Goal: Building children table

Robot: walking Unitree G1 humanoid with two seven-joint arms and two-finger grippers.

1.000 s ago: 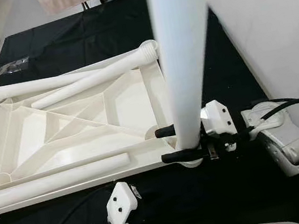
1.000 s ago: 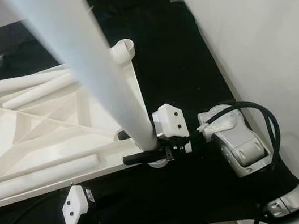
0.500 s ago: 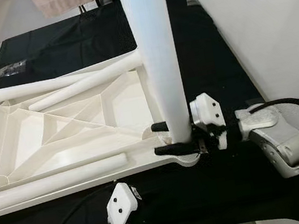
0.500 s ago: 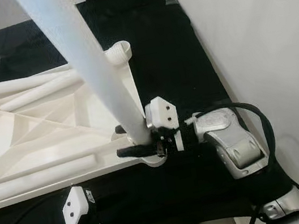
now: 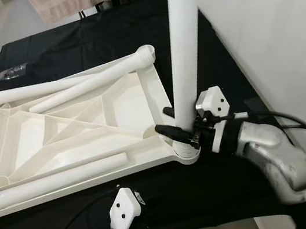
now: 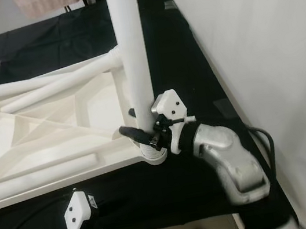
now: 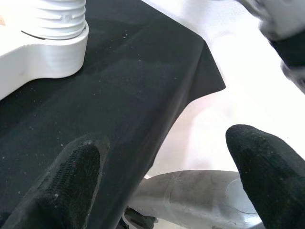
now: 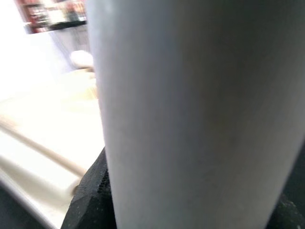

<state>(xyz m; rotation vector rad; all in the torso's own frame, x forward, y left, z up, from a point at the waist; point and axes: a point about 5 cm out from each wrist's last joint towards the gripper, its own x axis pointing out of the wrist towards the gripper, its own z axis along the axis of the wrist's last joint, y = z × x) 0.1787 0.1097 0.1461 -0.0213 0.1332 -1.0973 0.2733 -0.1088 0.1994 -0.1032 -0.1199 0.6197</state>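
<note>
The right hand (image 5: 177, 127) is clamped around the base of an upright white table leg (image 5: 185, 56), which stands in the near right corner socket (image 5: 186, 151) of the upturned white children's table (image 5: 85, 131). The table lies on a black cloth (image 5: 221, 67), with three more legs (image 5: 72, 90) lying loose in its underside. The left hand (image 7: 167, 157) hovers low over the cloth's near edge, fingers apart and holding nothing.
</note>
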